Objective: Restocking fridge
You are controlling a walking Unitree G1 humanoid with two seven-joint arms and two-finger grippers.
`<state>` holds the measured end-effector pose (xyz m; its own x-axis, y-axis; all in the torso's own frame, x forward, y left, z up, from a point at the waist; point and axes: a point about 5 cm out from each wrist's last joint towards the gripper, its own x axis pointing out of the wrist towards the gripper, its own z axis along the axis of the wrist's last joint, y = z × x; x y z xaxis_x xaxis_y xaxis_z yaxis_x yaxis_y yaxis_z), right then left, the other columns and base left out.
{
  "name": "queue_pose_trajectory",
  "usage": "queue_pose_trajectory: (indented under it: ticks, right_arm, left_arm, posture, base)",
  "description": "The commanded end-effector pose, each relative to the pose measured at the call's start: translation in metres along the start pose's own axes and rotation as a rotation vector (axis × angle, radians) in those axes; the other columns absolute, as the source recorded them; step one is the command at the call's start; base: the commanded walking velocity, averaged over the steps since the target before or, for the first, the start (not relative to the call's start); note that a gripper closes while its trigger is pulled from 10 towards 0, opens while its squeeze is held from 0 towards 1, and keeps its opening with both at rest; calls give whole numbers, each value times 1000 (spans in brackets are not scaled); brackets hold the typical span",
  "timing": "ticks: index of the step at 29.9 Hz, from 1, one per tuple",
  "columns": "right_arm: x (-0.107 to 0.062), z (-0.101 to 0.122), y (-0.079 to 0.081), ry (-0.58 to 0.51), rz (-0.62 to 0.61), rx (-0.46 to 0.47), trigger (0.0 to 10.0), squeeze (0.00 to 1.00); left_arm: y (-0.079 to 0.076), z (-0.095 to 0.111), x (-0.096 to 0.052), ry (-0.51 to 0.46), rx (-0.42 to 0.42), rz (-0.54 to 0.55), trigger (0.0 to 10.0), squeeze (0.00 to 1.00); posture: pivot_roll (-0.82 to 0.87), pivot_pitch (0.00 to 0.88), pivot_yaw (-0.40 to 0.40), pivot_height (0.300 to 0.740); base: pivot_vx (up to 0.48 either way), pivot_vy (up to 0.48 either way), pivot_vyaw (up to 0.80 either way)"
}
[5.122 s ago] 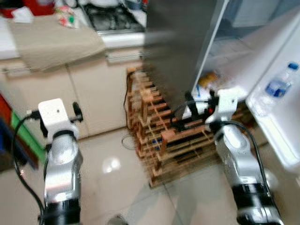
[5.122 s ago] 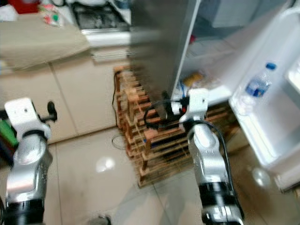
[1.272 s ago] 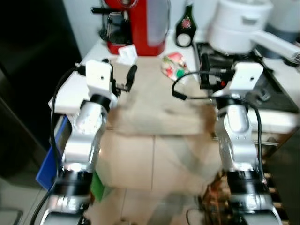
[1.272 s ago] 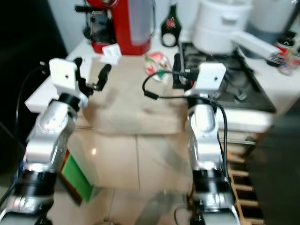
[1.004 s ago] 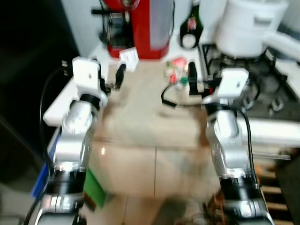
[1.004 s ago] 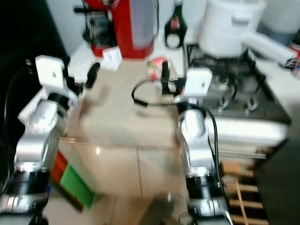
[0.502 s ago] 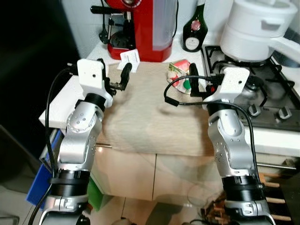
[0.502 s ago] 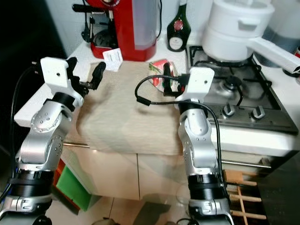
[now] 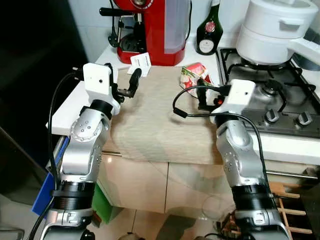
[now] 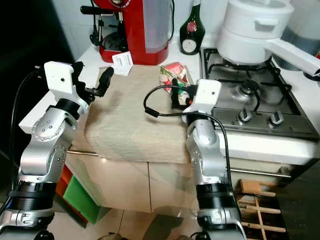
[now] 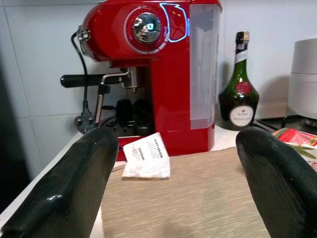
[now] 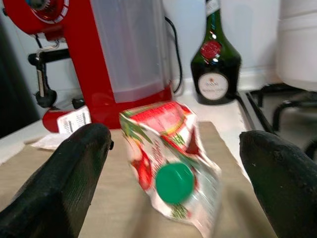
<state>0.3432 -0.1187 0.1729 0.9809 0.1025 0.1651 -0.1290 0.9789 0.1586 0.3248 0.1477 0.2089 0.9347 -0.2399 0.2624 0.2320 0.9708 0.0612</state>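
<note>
A red, white and green juice carton (image 9: 195,75) with a green cap (image 12: 173,182) lies on its side on a beige cloth (image 9: 155,120) covering the counter. My right gripper (image 9: 201,94) hovers open just in front of the carton, level with it. In the right wrist view the carton (image 12: 171,168) lies between and beyond the two wide-spread fingers (image 12: 74,183). My left gripper (image 9: 122,80) is raised over the cloth's left end, open and holding nothing; it points at the red coffee machine (image 11: 153,74).
Behind the cloth stand the coffee machine (image 9: 150,30) and a dark green bottle (image 9: 206,35); a paper slip (image 9: 141,61) lies on its back left corner. A white pot (image 9: 277,30) sits on the gas hob (image 9: 285,100) at right. Blue and green crates (image 9: 42,192) stand on the floor at left.
The view has swung from the open fridge to the counter and steadied. Over the last half second my right gripper has sunk slightly in front of the carton. The left arm has risen and shifted since the fridge view.
</note>
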Motion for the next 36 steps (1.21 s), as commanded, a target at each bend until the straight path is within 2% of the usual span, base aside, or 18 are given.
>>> queue_pose_trajectory:
  ticks: [1, 11, 20, 22, 30, 32, 36]
  right_arm:
    - [6, 2, 0, 0, 1, -10, 10000, 137]
    - [22, -5, 1, 56, -42, 15, 10000, 129]
    - [24, -10, -6, 74, -121, 31, 10000, 133]
    - [24, -6, -7, 48, -133, 33, 10000, 137]
    - [17, 40, 13, -226, 10, -59, 10000, 145]
    - [13, 51, 13, -281, 12, -69, 10000, 145]
    - [11, 59, 6, -317, -13, -70, 10000, 141]
  left_arm:
    - [1, 1, -2, 2, 4, -2, 10000, 0]
    - [2, 0, -2, 9, -2, 10, 10000, 0]
    - [2, 0, -1, 15, 0, 4, 10000, 0]
    - [2, 0, -1, 15, 2, 2, 10000, 0]
    - [1, 0, -1, 17, 0, 1, 10000, 0]
    - [1, 0, -2, 18, -1, -1, 10000, 0]
    - [1, 0, -2, 19, -1, -1, 10000, 0]
  posture:
    - [10, 4, 48, 736]
    - [15, 6, 40, 736]
    - [12, 15, 50, 736]
    - [12, 16, 51, 736]
    - [10, 17, 51, 736]
    - [7, 19, 51, 736]
    - [5, 19, 51, 736]
  base:
    - [0, 0, 0]
    - [0, 0, 0]
    - [0, 0, 0]
    - [0, 0, 0]
    - [0, 0, 0]
    - [0, 0, 0]
    - [0, 0, 0]
